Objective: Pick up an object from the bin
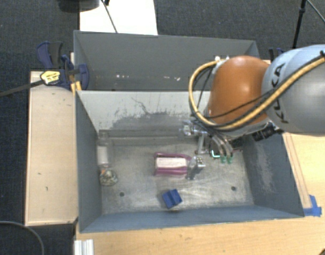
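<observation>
The gripper (196, 168), open or closed I cannot tell, is hanging beside the pink-and-white box (171, 164), probably light and stiff, best pinched across its narrow sides

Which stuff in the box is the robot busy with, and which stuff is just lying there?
Busy with, most likely:
- the pink and white rectangular block in the middle of the grey metal bin; the robot's jaws are right at its right end

Just lying about:
- small blue block near the front wall
- pale little cylinder at the left
- small round shiny thing beside it
</observation>
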